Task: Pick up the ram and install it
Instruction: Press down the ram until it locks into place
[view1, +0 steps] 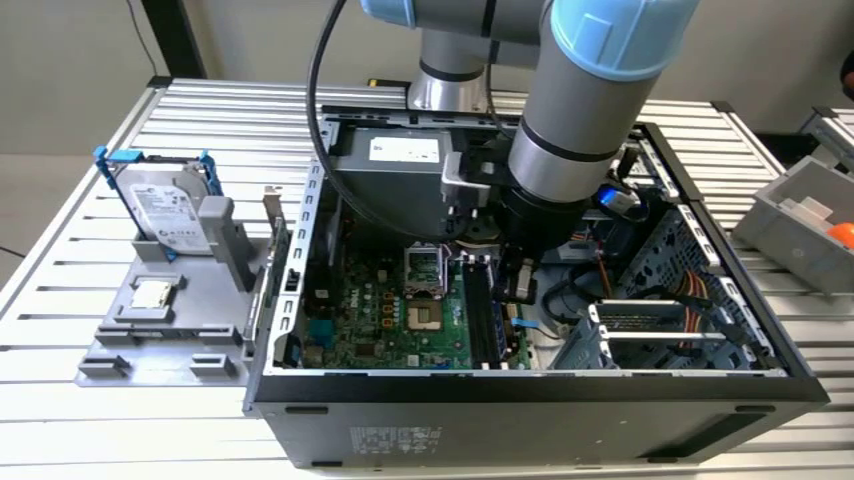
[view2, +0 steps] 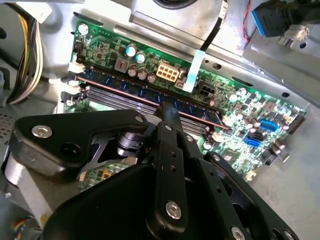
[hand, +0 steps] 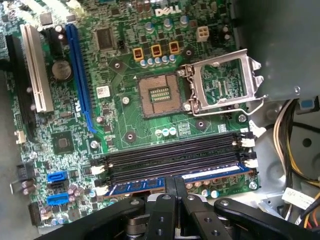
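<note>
In the exterior view, the arm (view1: 587, 130) comes down from above into the open computer case (view1: 534, 390), and its body hides the far right part of the motherboard (view1: 387, 310). The gripper (view1: 514, 285) is low over the memory slots, near the right edge of the board. The ram itself is hard to make out here, because the wrist covers it. On the exterior view's left, outside the case, one silver hard drive (view1: 167, 210) in a blue frame stands upright in a grey holder (view1: 160, 320), and one small square chip (view1: 154, 293) lies on this holder below it.

In the second wrist view, the black gripper (view2: 167, 112) fills the near part, and its fingers are closed narrow on the top edge of the ram (view2: 145, 95). The blue stick stands in the slot along the board, and its middle is covered by the fingers. Whether it sits fully down cannot be told.

In the first wrist view, the gripper (hand: 175, 187) again presses on the ram (hand: 210, 175), which stands in the slot nearest to the camera. Beside it, three black slots (hand: 170, 157) are counted. One processor socket (hand: 157, 95) stands open, with its metal cover (hand: 222, 85) tilted to the side.
</note>
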